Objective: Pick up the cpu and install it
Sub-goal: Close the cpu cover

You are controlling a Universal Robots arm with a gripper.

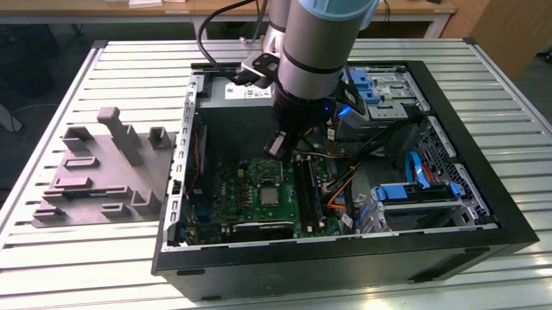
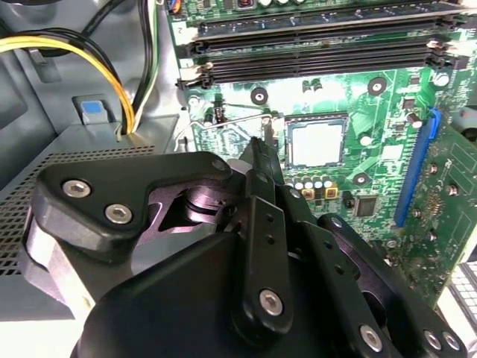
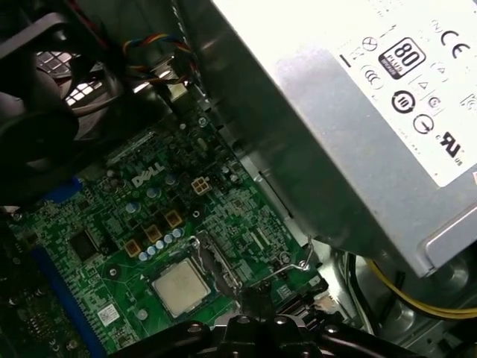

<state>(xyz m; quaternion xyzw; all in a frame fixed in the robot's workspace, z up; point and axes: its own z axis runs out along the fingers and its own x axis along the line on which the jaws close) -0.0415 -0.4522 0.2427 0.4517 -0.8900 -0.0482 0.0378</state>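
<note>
The cpu (image 1: 270, 196), a small silvery square, lies flat in the socket on the green motherboard (image 1: 233, 200); both wrist views show it too, cpu (image 2: 316, 142) and cpu (image 3: 181, 287). The black socket frame (image 3: 217, 262) stands hinged up beside it, and its thin wire lever (image 2: 227, 119) sticks out to one side. My gripper (image 1: 278, 147) hangs above the board, just off the socket's edge, in the exterior view a little above the cpu. In the second wrist view the gripper (image 2: 258, 153) has its fingers together with nothing between them.
The open black computer case (image 1: 345, 258) lies on a slatted white table (image 1: 77, 258). A grey moulded tray (image 1: 95, 174) sits at the exterior view's left. A power supply (image 3: 358, 112), memory slots (image 2: 313, 52), yellow cables (image 2: 89, 52) and blue drive brackets (image 1: 414, 190) crowd the socket.
</note>
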